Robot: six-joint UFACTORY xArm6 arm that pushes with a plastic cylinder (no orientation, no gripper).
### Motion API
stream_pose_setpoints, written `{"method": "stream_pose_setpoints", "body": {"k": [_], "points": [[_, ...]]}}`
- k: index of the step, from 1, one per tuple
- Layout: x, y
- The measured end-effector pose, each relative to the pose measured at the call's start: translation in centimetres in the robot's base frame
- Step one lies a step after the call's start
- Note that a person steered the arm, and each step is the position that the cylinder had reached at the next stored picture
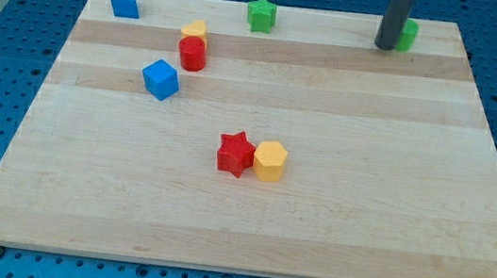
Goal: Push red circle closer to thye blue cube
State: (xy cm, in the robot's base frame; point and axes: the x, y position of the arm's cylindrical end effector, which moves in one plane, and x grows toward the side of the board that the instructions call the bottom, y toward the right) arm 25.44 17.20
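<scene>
The red circle [192,53], a short red cylinder, stands in the upper left part of the wooden board [365,191]. The blue cube [160,79] lies just below and to the left of it, a small gap apart. A yellow block [194,30] touches the red circle's top side. My tip [385,46] rests near the board's top right edge, far to the right of both blocks, right beside a green block [408,34] that the rod partly hides.
A blue house-shaped block [125,2] sits at the top left corner. A green star [261,14] sits at the top middle. A red star [236,153] and a yellow hexagon [270,161] touch each other near the board's centre.
</scene>
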Motion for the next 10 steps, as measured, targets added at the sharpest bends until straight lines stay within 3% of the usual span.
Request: {"method": "stream_pose_setpoints", "body": {"k": [2, 5, 9, 10], "points": [[3.9, -2.8], [-1.6, -3.1], [2.6, -6.5], [6.0, -8.9]]}}
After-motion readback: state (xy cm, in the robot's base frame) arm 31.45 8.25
